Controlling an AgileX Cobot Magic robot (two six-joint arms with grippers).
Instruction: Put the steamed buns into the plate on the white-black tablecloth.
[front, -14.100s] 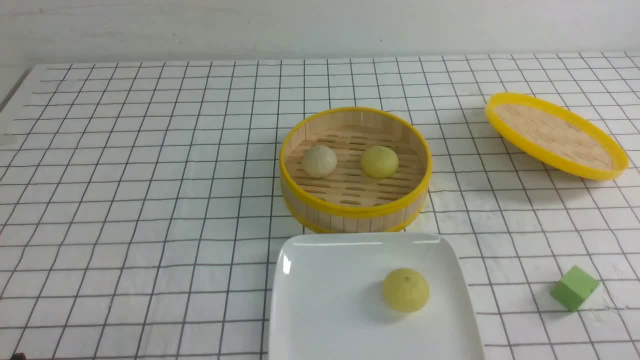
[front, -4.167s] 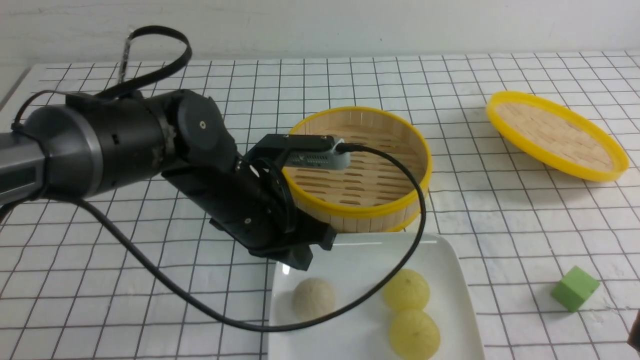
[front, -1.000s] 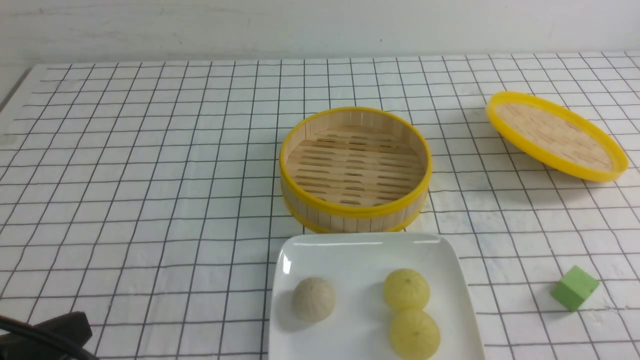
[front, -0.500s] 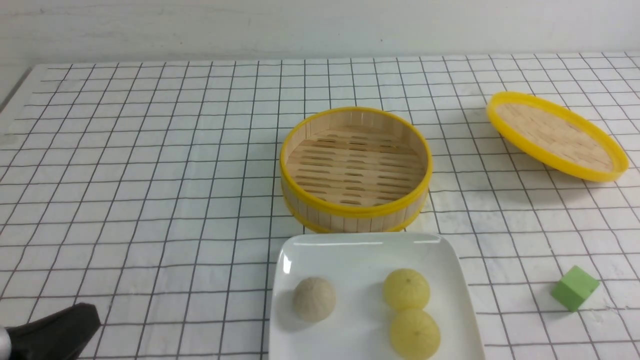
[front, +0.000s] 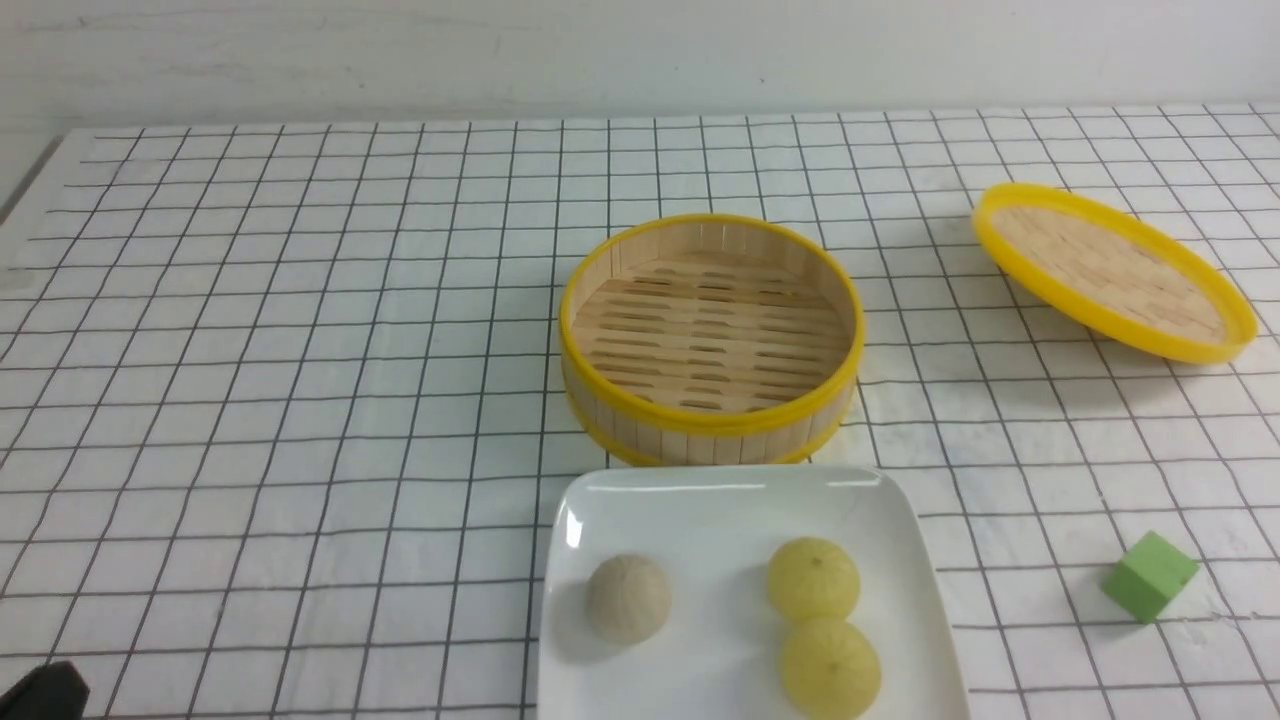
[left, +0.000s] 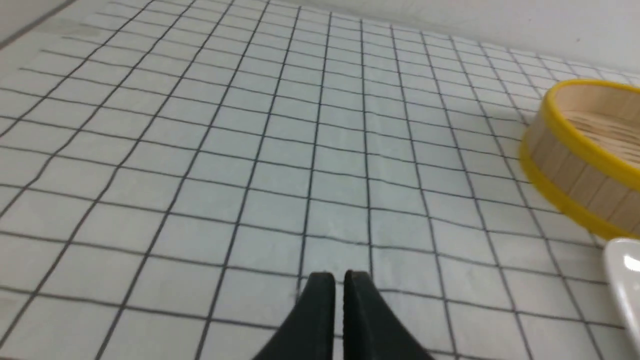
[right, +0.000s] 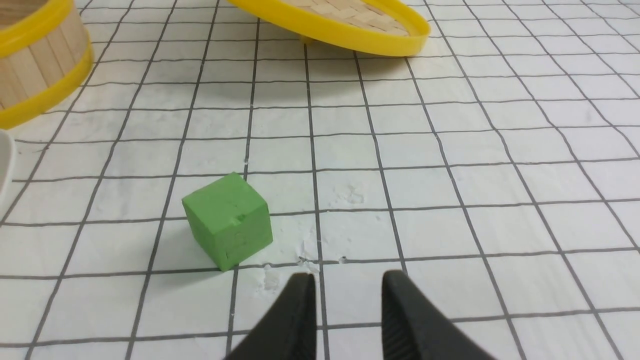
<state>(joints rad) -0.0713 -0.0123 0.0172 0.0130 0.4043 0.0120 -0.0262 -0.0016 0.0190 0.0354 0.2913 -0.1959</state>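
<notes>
Three steamed buns lie in the white square plate (front: 700, 490) at the near middle of the white-black tablecloth (front: 300, 350): a beige bun (front: 627, 598) on the left, and two yellow-green buns (front: 812, 578) (front: 830, 668) on the right. My left gripper (left: 340, 277) hovers over bare cloth to the plate's left. Its fingers are almost together and hold nothing. Only a dark tip of it (front: 40, 695) shows in the front view. My right gripper (right: 348, 280) is open and empty over the cloth beside the green cube (right: 227, 220).
The bamboo steamer (front: 710, 335) stands empty just behind the plate. Its yellow-rimmed lid (front: 1110, 270) lies tilted at the back right. The green cube (front: 1150, 577) sits to the right of the plate. The plate's corner (left: 625, 280) shows in the left wrist view.
The dark end of my left arm has drawn back toward the bottom left corner of the front view. The buns, plate and steamer have not moved.
</notes>
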